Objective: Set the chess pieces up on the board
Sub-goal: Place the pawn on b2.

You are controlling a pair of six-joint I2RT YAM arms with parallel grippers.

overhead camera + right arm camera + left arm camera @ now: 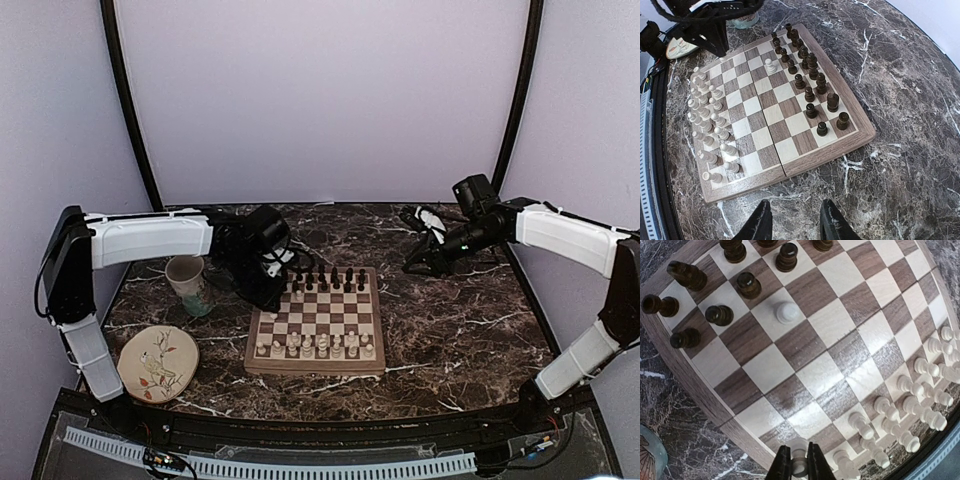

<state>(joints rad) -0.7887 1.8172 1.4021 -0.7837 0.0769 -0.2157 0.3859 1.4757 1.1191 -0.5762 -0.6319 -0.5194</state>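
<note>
Over the board's left border, about midway along it, we are pinching a cream piece between the fingers of our left gripper. The jaws are pressing tight against its sides, and we cannot tell whether its foot is touching the wood. Our left arm is reaching in from the counter's left edge.

The board is lying flat at the middle of the counter. Dark pieces are standing in two rows along its side facing the far edge, and cream pieces are standing in two rows along the side facing the near edge. A lone cream pawn is standing apart from its fellows, just in front of the dark pawns and toward the left.

The mug is standing upright between the left edge and the board. The plate is lying by the near left corner, well apart from the board.

Our right gripper is hanging open and empty, fingers spread. It is above bare marble between the board and the counter's right edge, toward the far right corner.
</note>
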